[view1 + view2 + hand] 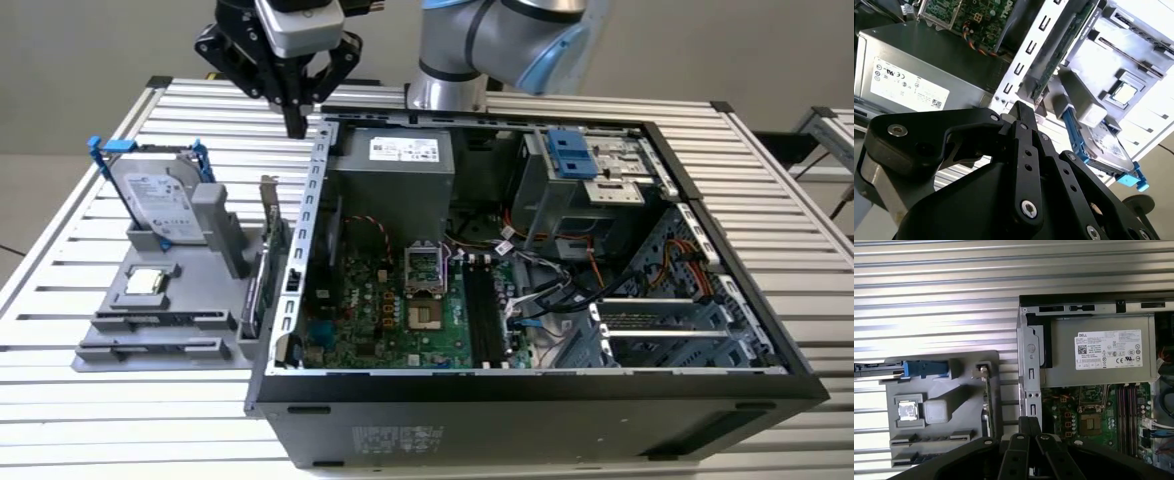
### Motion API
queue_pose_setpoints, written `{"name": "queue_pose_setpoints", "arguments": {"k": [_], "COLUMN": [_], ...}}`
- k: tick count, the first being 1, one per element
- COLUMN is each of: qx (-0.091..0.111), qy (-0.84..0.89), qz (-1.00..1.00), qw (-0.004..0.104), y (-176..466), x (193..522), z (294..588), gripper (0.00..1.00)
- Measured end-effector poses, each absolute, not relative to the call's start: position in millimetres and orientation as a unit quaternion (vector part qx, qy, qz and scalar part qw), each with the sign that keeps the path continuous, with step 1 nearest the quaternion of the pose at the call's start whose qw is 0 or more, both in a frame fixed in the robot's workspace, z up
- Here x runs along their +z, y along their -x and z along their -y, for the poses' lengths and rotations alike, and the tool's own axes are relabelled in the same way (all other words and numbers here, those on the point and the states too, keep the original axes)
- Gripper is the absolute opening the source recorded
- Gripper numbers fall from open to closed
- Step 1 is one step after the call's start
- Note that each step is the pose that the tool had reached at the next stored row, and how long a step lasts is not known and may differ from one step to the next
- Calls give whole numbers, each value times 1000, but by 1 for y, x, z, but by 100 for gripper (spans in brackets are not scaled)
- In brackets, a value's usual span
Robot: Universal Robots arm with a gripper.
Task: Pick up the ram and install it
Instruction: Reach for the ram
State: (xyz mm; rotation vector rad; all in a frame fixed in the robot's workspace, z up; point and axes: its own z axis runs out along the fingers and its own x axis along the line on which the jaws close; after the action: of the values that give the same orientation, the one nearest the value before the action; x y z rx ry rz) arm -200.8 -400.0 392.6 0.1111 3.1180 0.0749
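The ram [160, 321] looks like a thin dark strip lying in a slot at the near end of the grey holder [200, 300], just past the square silver chip [144, 283]. In the first wrist view that slot [929, 437] sits below the chip [907, 410]. My gripper [295, 125] hangs shut and holds nothing, above the table beside the case's far corner on the exterior view's left. It is well apart from the holder. Its black fingers [1021, 117] meet at a point [1029, 422]. Black memory slots [481, 310] run along the green motherboard [387, 310].
The open computer case [534, 390] takes up the middle and the exterior view's right. A hard drive with blue rails [158, 200] stands on the holder, and a green card [274, 250] stands on edge by the case wall. The power supply [394, 165] sits near my gripper.
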Motion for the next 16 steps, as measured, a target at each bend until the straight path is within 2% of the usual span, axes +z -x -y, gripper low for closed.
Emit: {"name": "queue_pose_setpoints", "arguments": {"k": [16], "qx": [24], "qy": [-36], "qz": [-999], "qw": [10], "y": [213], "x": [392], "z": [400], "gripper": [0]}}
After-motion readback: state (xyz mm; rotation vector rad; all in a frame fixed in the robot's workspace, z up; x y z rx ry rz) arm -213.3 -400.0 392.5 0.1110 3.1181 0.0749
